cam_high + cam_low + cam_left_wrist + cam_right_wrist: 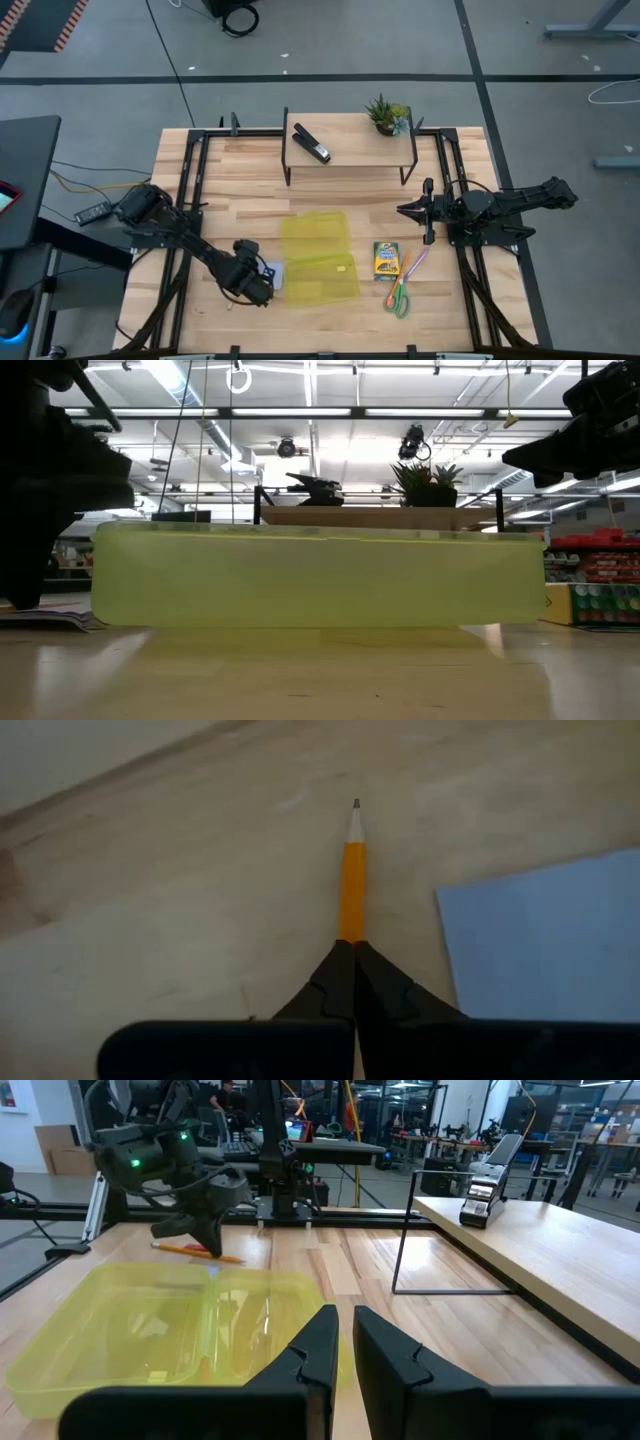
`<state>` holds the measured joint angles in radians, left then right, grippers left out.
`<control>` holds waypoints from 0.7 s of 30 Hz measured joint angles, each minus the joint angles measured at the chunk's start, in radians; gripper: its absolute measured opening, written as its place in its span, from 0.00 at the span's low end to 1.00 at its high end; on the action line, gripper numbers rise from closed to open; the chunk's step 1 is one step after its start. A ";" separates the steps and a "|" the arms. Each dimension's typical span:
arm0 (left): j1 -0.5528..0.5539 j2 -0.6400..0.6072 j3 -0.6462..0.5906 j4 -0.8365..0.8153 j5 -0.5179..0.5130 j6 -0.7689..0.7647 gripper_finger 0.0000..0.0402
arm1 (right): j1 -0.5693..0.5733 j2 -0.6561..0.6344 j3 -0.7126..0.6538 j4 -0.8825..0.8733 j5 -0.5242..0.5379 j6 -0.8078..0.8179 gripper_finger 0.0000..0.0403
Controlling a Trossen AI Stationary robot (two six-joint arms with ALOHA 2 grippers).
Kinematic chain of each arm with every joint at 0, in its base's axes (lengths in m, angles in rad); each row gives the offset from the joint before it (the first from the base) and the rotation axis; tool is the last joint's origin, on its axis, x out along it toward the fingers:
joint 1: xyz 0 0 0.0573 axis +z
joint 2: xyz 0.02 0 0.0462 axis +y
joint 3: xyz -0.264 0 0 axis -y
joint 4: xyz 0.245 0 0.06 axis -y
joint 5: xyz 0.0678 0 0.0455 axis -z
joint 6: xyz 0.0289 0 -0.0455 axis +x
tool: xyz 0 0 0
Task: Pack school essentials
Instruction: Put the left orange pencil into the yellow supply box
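My left gripper points down at the table's near left, shut on the orange pencil, also seen in the right wrist view. The pale blue notepad lies flat beside it. To the right, the yellow-green crayon box, the green-handled scissors and the purple pen lie flat on the table. The open yellow case lies between the two groups. My right gripper hovers shut and level at the right, holding nothing. My left gripper pinches the orange pencil's shaft between its two fingertips, coming from above and lying across it. The sharpened end sticks out past the fingers, and the other end shows on their far side. The pencil stays about level, close to the tabletop; whether it is clear, I cannot tell.
A wooden shelf at the table's far side carries a black stapler and a small potted plant. Black frame rails run along both sides of the table. Bare wood lies in front of the case.
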<state>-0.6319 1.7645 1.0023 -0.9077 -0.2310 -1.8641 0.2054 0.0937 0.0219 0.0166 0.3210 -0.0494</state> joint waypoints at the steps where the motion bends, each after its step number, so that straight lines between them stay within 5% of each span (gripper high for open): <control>1: 0.000 -0.005 0.000 0.000 0.000 0.001 0.00 | 0.000 0.000 0.000 0.000 0.000 0.000 0.10; 11: -0.006 -0.042 0.002 -0.008 -0.002 0.024 0.01 | 0.000 0.000 0.000 0.000 0.000 0.000 0.10; 17: -0.014 -0.044 0.044 0.015 0.147 0.075 0.08 | 0.000 0.000 0.000 0.000 0.000 0.000 0.10; 21: -0.019 -0.044 0.087 0.025 0.335 0.145 0.16 | 0.000 0.000 0.000 0.000 0.000 0.000 0.10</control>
<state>-0.6506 1.7203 1.0891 -0.8826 0.1035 -1.7191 0.2050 0.0937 0.0217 0.0166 0.3210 -0.0494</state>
